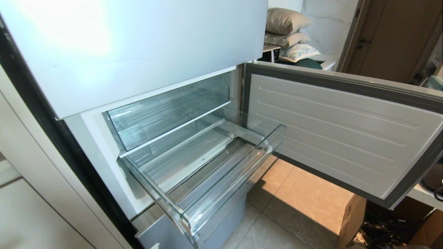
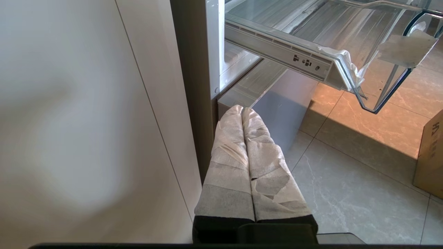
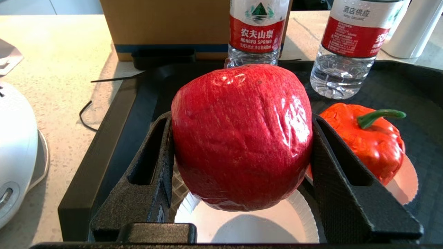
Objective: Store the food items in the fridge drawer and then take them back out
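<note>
My right gripper is shut on a shiny red apple and holds it just above a white paper plate; the apple's shadow falls on the plate. Beside it, an orange-red pepper-shaped food item with a green stem lies on a second plate. In the head view the clear fridge drawer stands pulled out and empty, and neither arm shows there. My left gripper, its fingers wrapped in pale tape, is shut and empty, low beside the fridge's bottom corner, under the drawer.
Both plates sit in a black tray on a pale counter, with two water bottles and a cardboard box behind. The fridge door hangs open to the right. A smaller clear compartment sits above the drawer.
</note>
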{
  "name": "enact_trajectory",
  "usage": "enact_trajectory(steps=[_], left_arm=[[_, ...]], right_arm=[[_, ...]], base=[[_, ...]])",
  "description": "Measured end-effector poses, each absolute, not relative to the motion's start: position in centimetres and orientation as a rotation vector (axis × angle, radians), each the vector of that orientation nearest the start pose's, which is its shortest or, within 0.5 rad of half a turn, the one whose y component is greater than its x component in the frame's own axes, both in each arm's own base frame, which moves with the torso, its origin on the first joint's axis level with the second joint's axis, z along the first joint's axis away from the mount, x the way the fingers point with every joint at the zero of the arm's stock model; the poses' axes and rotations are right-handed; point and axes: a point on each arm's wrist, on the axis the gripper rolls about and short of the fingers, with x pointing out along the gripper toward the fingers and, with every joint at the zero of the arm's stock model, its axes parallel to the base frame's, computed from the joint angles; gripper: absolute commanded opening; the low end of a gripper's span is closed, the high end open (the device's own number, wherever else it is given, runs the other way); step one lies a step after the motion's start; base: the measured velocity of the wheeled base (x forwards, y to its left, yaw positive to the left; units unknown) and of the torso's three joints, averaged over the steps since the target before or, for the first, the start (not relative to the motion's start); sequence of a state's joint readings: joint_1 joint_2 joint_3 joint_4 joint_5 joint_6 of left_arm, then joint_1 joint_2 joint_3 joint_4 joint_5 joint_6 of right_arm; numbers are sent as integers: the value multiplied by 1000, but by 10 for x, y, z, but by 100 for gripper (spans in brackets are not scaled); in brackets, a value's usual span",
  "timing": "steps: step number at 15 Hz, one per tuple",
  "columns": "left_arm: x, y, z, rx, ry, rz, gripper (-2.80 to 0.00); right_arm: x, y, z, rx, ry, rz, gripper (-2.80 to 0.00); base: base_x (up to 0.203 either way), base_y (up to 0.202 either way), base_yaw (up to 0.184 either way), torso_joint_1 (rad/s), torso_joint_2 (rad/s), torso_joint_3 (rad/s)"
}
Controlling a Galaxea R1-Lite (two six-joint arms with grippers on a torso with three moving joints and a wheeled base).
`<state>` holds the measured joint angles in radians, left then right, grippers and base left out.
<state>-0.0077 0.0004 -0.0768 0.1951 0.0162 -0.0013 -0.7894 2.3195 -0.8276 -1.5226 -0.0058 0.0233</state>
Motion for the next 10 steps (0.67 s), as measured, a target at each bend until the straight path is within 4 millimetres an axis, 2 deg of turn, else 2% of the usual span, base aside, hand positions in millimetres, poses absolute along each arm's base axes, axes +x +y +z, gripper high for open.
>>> enact_trajectory(steps=[5, 10], left_arm=[[-30, 1, 77, 0, 119, 9, -280], [-30, 1, 77, 0, 119, 9, -280]], right_arm=[[285, -287, 39, 17, -20, -794, -280], [286, -284, 32, 26, 3, -786, -280]], base=[[0, 0, 0, 0, 0, 0], [0, 0, 0, 0, 0, 0]])
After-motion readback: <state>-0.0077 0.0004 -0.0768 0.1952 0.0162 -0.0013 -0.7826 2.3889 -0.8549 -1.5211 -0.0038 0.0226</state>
